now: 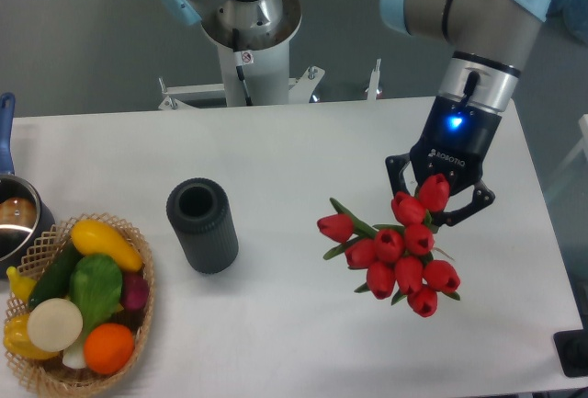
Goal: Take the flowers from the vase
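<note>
The flowers [397,251], a bunch of red tulip buds with green leaves, hang at the right of the table, out of the vase. My gripper [439,201] is right above them and shut on the bunch; the stems are hidden behind the buds and fingers. The dark ribbed vase [202,225] stands upright left of centre with its round mouth empty, well to the left of the gripper.
A wicker basket [138,324] with colourful fruit and vegetables sits at the front left corner. A metal pot [16,219] with a blue handle is at the left edge. The robot's base column [248,53] stands behind the table.
</note>
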Robot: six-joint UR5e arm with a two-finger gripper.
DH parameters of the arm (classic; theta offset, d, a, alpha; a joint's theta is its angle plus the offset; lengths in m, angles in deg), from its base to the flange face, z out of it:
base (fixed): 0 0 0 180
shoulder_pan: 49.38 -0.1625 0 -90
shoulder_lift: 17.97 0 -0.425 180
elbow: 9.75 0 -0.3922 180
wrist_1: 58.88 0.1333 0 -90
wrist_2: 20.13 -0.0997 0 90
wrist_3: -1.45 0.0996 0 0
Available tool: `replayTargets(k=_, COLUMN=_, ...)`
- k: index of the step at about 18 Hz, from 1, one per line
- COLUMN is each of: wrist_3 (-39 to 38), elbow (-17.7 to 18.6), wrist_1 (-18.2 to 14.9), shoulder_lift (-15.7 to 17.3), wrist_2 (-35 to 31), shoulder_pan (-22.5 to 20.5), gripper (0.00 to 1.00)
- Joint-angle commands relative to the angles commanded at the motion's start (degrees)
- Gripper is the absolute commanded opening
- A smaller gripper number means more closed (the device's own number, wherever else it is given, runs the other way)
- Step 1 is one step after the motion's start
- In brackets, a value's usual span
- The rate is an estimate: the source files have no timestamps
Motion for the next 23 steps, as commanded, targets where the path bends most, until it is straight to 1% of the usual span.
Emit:
replayTargets(k=1, wrist_3=0.0, elbow=-1.5, wrist_1=-2.5, shoulder_lift=-0.1, wrist_2=-1.8, shoulder_pan=0.1, gripper=0.06)
replayTargets(k=2, wrist_3=0.0, elbow=-2.7, wrist_1=-3.9, shoulder_lift=-0.3, wrist_2=-3.5, shoulder_pan=0.3, gripper=0.06)
replayTargets(k=4, wrist_3=0.0, elbow=-4.0, wrist_1=-5.4, shoulder_lift=-0.5, wrist_2=-7.0, shoulder_pan=0.4, gripper=0.06)
replayTargets(k=7, wrist_3=0.0, elbow=-5.0, wrist_1=-5.5, shoulder_lift=-1.3, wrist_2=-11.5, shoulder_pan=0.6, gripper=0.08)
replayTargets(k=10, wrist_3=-0.1, elbow=-5.6, wrist_1=-5.3, shoulder_lift=-2.5, wrist_2=-19.4, shoulder_pan=1.7, gripper=0.09)
replayTargets(k=12, wrist_3=0.0, elbow=-5.9, wrist_1=-6.1, shoulder_lift=-3.9, wrist_2=-22.4, shoulder_pan=2.4, gripper=0.09)
replayTargets(k=15, wrist_3=0.2, elbow=-6.4, wrist_1=-6.3, shoulder_lift=-6.0, wrist_2=-27.3, shoulder_pan=2.5, gripper=0.10)
replayTargets(k=18, wrist_3=1.1, elbow=-7.6, wrist_1=-7.4, shoulder_lift=-7.2, wrist_2=-29.8, shoulder_pan=1.4, gripper=0.09)
replayTargets(k=21, wrist_3=5.3, elbow=-7.0, wrist_1=-7.6, shoulder_lift=-7.5, wrist_2=-34.4, shoulder_pan=1.0, gripper=0.12)
replayTargets(k=23, wrist_3=5.9, elbow=-6.7, wrist_1=-7.7, shoulder_lift=-7.6, wrist_2=-35.2, shoulder_pan=0.9, gripper=0.12)
